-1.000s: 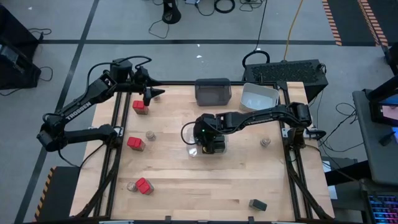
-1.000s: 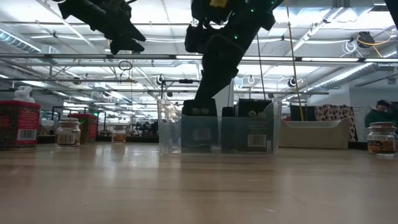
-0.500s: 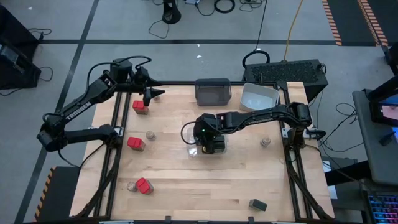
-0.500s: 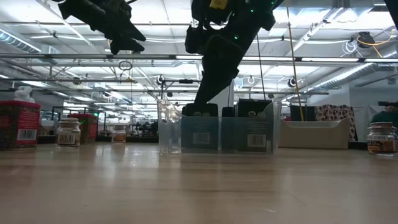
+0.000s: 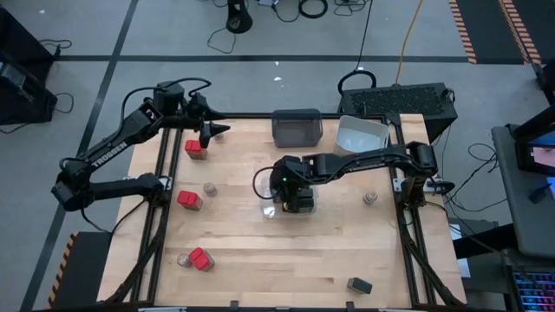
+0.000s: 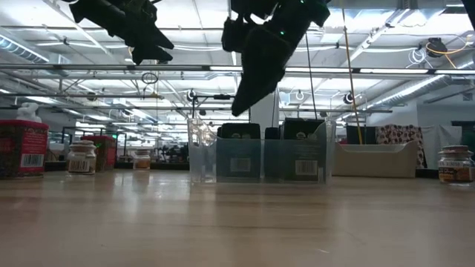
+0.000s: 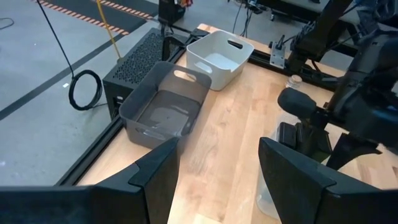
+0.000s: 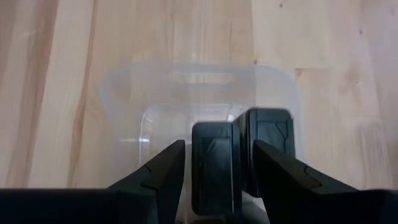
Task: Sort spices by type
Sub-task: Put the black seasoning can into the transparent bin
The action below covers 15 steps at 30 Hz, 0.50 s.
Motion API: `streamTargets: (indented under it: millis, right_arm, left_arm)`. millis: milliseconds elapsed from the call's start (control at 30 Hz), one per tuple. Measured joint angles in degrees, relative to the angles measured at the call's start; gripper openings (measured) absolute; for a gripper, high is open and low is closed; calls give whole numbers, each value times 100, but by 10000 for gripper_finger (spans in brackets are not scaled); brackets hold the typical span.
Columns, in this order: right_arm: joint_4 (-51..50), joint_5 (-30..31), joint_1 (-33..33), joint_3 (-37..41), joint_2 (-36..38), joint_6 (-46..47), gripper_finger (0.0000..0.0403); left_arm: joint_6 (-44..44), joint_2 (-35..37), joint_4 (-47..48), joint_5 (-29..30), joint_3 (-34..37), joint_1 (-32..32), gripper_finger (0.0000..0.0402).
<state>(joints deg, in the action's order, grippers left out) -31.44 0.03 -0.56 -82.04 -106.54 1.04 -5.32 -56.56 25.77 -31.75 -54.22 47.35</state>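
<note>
In the clear bin [image 5: 270, 201] at the table's middle stand two dark boxy spices [image 8: 216, 163], upright side by side. My right gripper [image 6: 239, 111] hangs open just above them, touching nothing; in its wrist view the fingers [image 8: 163, 172] flank one box. My left gripper [image 5: 217, 132] is open and raised over the far left. Loose on the wood stand three red boxes [image 5: 195, 149] [image 5: 189, 200] [image 5: 201, 259], four jars [image 5: 210, 188] [image 5: 183, 259] [image 5: 370, 198] and a dark box [image 5: 359, 284].
A dark grey bin [image 5: 297, 126] and a light grey bin [image 5: 362, 134] stand at the far edge, both showing nothing inside in the left wrist view. Bare wood lies between the clear bin and the near edge.
My right gripper has risen out of the clear bin, from the top of the dark box to a little above it. The box has stayed upright in the bin.
</note>
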Motion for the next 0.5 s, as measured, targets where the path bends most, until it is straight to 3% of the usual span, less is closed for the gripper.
streamTargets:
  millis: [500]
  right_arm:
    - [-257,-9,0,-260,11,69,171]
  left_arm:
    - [-7,-1,1,0,0,-2,223]
